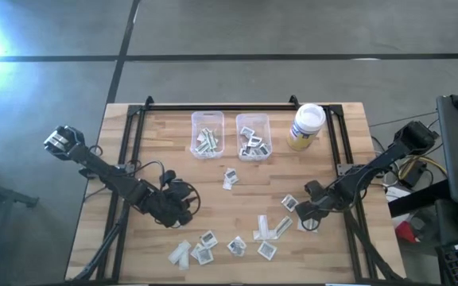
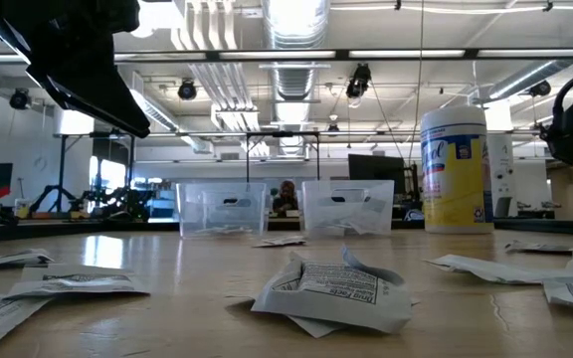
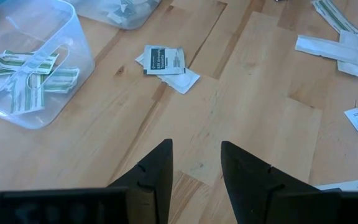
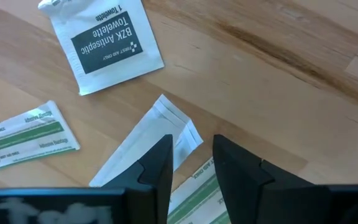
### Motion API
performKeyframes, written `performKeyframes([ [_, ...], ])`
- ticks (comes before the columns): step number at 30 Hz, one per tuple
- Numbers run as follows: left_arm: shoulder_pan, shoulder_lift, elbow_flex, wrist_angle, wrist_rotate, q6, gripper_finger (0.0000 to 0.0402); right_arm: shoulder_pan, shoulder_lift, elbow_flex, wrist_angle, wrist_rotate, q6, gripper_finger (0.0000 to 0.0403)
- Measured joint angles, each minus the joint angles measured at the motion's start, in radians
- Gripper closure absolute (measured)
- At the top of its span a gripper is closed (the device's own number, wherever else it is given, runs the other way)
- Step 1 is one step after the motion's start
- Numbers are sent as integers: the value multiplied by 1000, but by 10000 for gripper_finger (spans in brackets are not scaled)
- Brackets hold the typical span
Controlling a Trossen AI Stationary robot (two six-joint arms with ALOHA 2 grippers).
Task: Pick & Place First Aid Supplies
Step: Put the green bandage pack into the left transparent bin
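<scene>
First aid supplies lie scattered flat on the wooden table: square white packets (image 1: 230, 178) (image 1: 237, 245) and long pale strips (image 1: 273, 228). My right gripper (image 1: 305, 214) points down at the table's right side. Its open fingers (image 4: 192, 146) stand over a white strip packet (image 4: 143, 148) and a green-striped strip (image 4: 194, 193). An antiseptic towelette packet (image 4: 104, 43) lies just beyond. My left gripper (image 1: 183, 205) hangs open above bare wood left of centre, with nothing between its fingers (image 3: 196, 149). A square packet (image 3: 165, 61) lies ahead of it. My right gripper comes from above, pointing down, with one finger (image 4: 160, 163) over the white strip's end (image 4: 178, 127). The fingers themselves hide the place under them, so I cannot tell whether they touch the strip. The strip lies flat on the table.
Two clear bins (image 1: 207, 133) (image 1: 253, 135) stand at the far middle, one holding strips (image 3: 23, 68), the other square packets. A white-lidded yellow jar (image 1: 306, 125) stands to their right. More packets lie along the near edge (image 1: 193, 250). Black rails (image 1: 133, 135) run along the table's sides.
</scene>
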Motion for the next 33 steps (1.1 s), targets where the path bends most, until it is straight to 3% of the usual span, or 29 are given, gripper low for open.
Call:
performKeyframes([
  [13,0,0,0,0,0,-1,273,0,2,-2,3,3,19,343],
  [26,0,0,-1,0,0,-1,273,0,4,1,53,29,18,334],
  [33,0,0,-2,0,0,-1,273,-1,10,-7,50,33,18,355],
])
